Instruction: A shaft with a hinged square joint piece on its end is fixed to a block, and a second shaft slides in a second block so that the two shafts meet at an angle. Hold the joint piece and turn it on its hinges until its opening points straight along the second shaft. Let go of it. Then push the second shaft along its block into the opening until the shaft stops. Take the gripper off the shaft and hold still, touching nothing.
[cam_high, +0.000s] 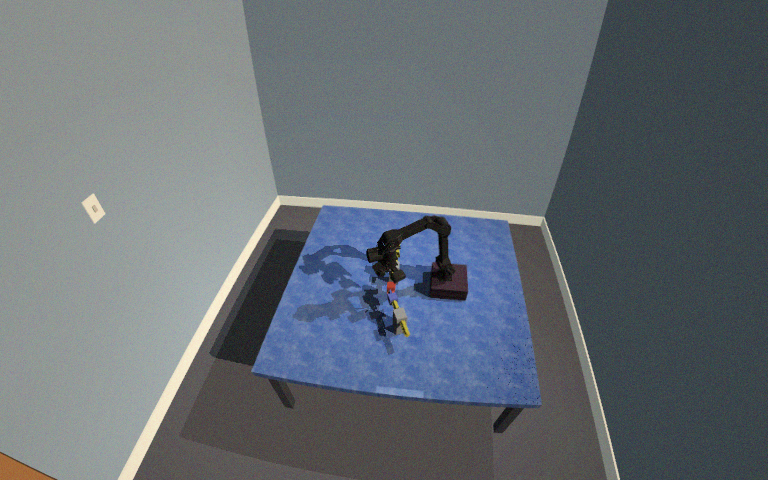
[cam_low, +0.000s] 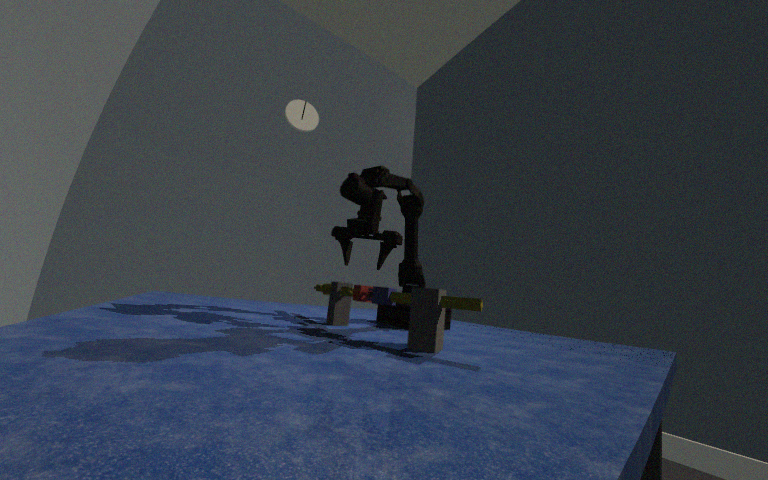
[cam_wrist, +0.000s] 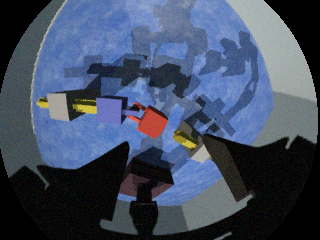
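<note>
The red square joint piece (cam_high: 391, 286) (cam_low: 362, 292) (cam_wrist: 152, 121) is hinged to the blue fork (cam_high: 392, 297) (cam_low: 383, 295) (cam_wrist: 112, 110) on the first yellow shaft (cam_high: 405, 328) (cam_low: 463, 303) (cam_wrist: 85, 106), held by a grey block (cam_high: 399, 314) (cam_low: 425, 325) (cam_wrist: 58, 106). In the wrist view the red piece is tilted toward the second yellow shaft (cam_low: 322, 288) (cam_wrist: 185, 139), with a gap between them. That shaft passes through the second grey block (cam_low: 339, 310) (cam_wrist: 202, 153). My gripper (cam_low: 363, 266) (cam_wrist: 167, 141) is open and empty, above the joint and second block, touching neither. The joint's opening is not clearly visible.
The arm stands on a dark maroon base (cam_high: 449, 289) (cam_wrist: 145, 179) beside the shafts on the blue table (cam_high: 464, 350) (cam_low: 283, 418). The arm's shadows fall across the table around the blocks. A wall stands behind the table.
</note>
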